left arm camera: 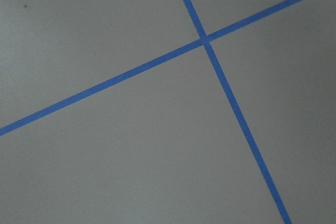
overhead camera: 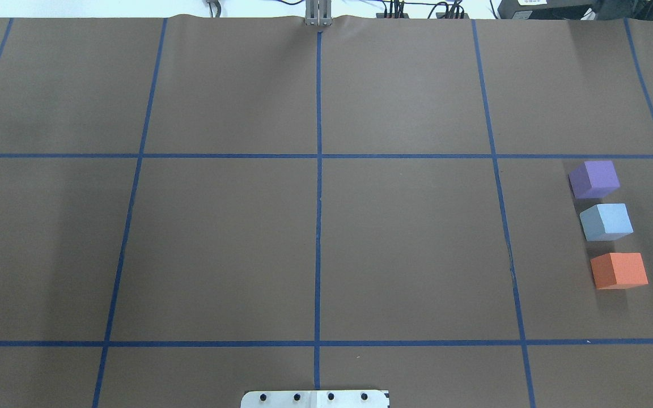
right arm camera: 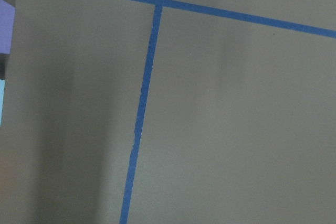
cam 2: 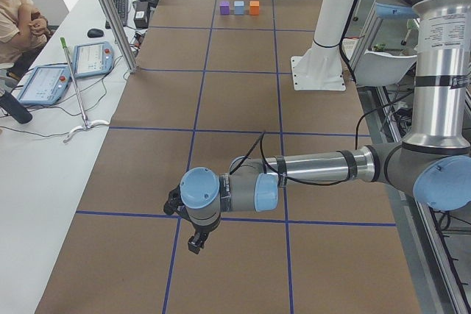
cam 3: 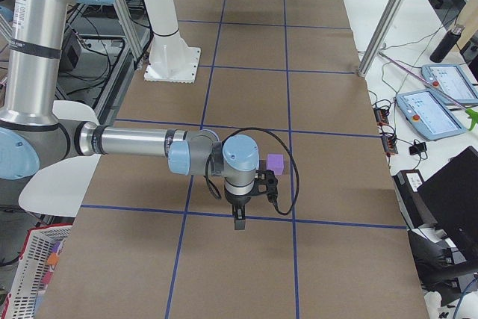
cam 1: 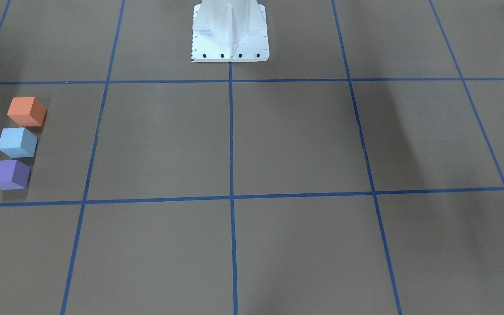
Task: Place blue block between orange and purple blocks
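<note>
The orange block [cam 1: 26, 111], the light blue block [cam 1: 17, 142] and the purple block [cam 1: 8, 174] stand in a short row on the brown table, with the blue one in the middle. The overhead view shows the same row: purple [overhead camera: 594, 179], blue [overhead camera: 606, 221], orange [overhead camera: 619, 270]. My left gripper [cam 2: 195, 243] shows only in the exterior left view, far from the blocks; I cannot tell its state. My right gripper [cam 3: 239, 222] shows only in the exterior right view, close to the purple block [cam 3: 275, 163]; I cannot tell its state. No gripper touches a block.
The white robot pedestal [cam 1: 230, 35] stands at the table's robot side. Blue tape lines [overhead camera: 318, 170] divide the table into squares. A side table with tablets [cam 2: 44, 82] and a seated operator [cam 2: 15, 12] runs along the far edge.
</note>
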You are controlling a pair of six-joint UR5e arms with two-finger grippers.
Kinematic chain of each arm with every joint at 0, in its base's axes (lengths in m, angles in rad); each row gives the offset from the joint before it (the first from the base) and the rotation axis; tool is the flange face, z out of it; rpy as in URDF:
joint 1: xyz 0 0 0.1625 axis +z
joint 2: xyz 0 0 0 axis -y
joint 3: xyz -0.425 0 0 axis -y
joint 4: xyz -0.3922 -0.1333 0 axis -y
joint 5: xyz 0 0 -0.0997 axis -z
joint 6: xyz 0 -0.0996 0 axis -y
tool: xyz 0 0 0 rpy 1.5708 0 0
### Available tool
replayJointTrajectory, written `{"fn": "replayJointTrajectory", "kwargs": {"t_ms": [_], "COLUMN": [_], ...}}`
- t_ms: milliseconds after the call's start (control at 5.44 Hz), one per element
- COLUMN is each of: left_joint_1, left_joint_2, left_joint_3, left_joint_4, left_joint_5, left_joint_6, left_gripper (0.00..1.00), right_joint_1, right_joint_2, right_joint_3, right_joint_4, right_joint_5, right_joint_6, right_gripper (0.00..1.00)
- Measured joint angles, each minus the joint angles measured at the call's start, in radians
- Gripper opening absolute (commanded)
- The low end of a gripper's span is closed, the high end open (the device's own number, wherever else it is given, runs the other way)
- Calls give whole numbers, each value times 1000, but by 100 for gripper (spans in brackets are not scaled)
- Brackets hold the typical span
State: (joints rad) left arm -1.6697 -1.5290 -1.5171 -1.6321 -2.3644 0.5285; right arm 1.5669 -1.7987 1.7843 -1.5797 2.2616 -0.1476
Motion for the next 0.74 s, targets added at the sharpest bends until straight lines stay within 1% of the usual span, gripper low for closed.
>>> {"fn": "replayJointTrajectory", "kwargs": {"t_ms": [736], "left_joint_1": [-2], "left_joint_2": [3], "left_joint_3": [-10], "left_joint_4": [-5], "left_joint_5": [1], "left_joint_6": [1], "left_gripper": [100], "right_joint_1": [1], "right_joint_2": [-2], "right_joint_3": [0], "right_joint_4": [0], "right_joint_5": [8], "right_joint_6": [4], "right_gripper": [100]}}
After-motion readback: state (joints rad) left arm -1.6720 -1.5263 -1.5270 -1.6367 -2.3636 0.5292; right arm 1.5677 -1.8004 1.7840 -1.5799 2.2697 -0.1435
